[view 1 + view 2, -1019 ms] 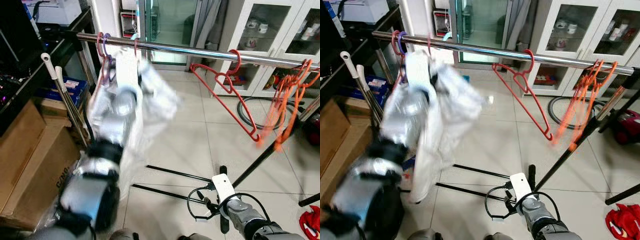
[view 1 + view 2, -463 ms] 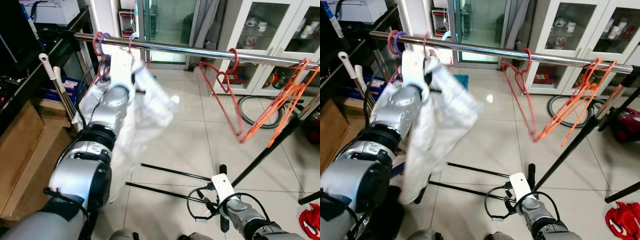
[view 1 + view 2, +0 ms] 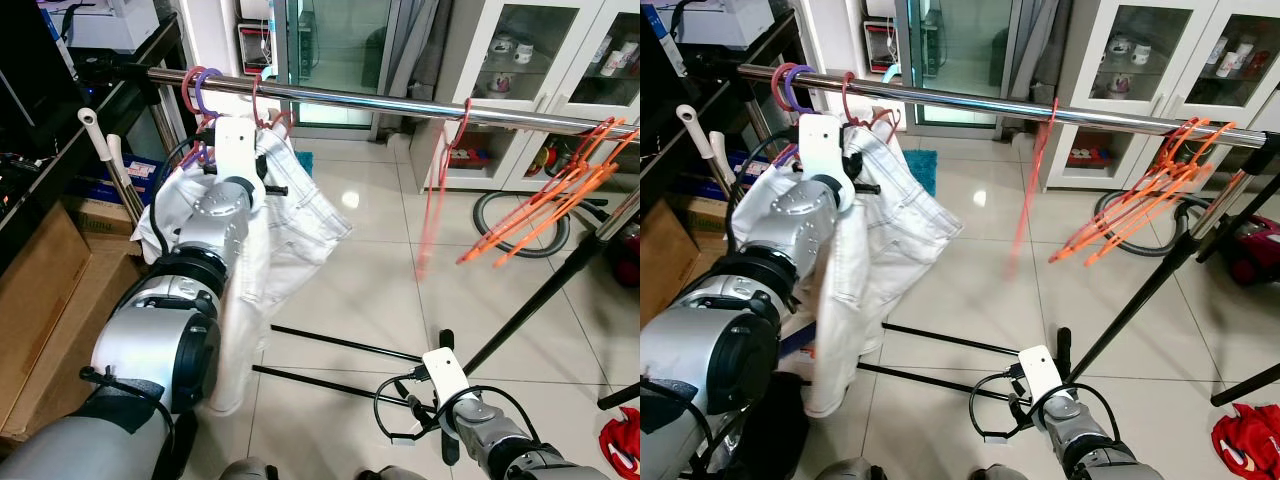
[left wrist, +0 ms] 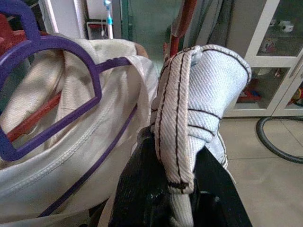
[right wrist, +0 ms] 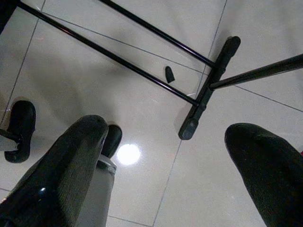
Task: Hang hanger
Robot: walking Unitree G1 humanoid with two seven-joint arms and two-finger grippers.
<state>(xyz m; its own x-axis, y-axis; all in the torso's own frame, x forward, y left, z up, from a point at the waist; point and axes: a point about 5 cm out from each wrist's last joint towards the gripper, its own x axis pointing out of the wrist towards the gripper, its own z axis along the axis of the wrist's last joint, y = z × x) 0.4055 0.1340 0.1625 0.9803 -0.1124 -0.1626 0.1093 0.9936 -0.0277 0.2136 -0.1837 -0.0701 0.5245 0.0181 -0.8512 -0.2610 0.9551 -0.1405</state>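
The left arm (image 3: 190, 290) is stretched way up toward the left end of the chrome rail (image 3: 400, 100), and the left gripper (image 4: 177, 189) has its black fingers (image 4: 142, 189) clamped tight on a fold of the white garment (image 3: 290, 230). That garment is draped on a red hanger (image 3: 262, 100) hooked over the rail, right next to a purple hanger (image 3: 205, 90). Further along the rail a lone red hanger (image 3: 445, 170) dangles near the middle, well apart from a bunch of orange hangers (image 3: 560, 190) at the right end. Lots of bare rail between those. The right arm hangs low, with the right gripper (image 5: 165, 156) spread wide over the tile floor (image 5: 142, 85), holding nothing, above the rack's black foot (image 5: 208, 90). Cardboard boxes (image 3: 50, 300) sit along the left wall.
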